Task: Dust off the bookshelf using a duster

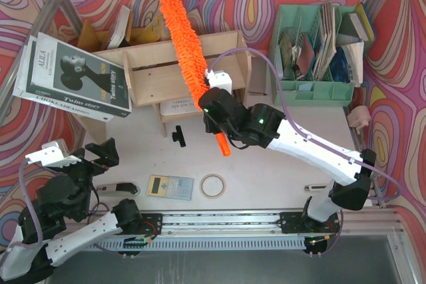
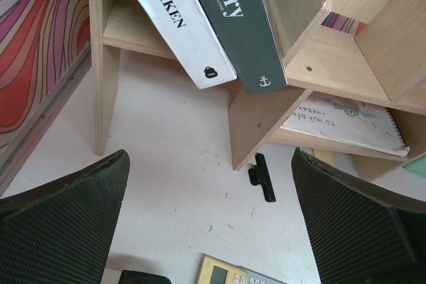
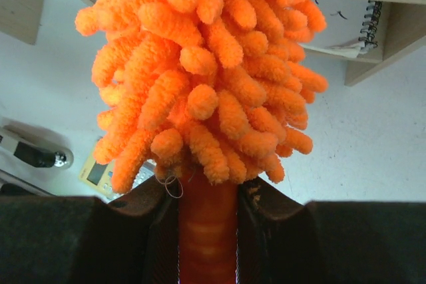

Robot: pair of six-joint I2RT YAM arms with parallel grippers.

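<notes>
The pale-wood two-tier bookshelf with upright dividers (image 1: pixel 150 74) stands towards the far edge of the white worktop (image 1: pixel 273 177), left of its middle. The long duster with a fluffy bright orange microfibre head (image 1: pixel 181 34) lies slantwise over the shelf's top. Its tip reaches past the shelf's back towards the far edge, and its lower end comes off the shelf's front near the middle.

The right claw (image 3: pixel 208 231) is closed on the duster's slim orange plastic handle (image 3: pixel 208 221) just below the fluffy head. In the top view the free end of the handle sticks out beyond the claw towards the near edge.

The left claw (image 2: pixel 210 184) hangs wide open and holds nothing, over the worktop near its left edge, in front of the shelf's left end.

Two large books, one white and one dark grey (image 1: pixel 73 78), lean tilted against the shelf's left end. A spiral-bound notebook (image 2: pixel 346 121) lies on the shelf's bottom board. A small black clip (image 1: pixel 178 136) lies on the worktop just in front of the shelf.

Towards the near edge lie a pale yellow calculator (image 1: pixel 170 186) and a tan tape ring (image 1: pixel 213 185), side by side but apart. A mint-green plastic organiser filled with booklets (image 1: pixel 313 91) sits at the far right corner.
</notes>
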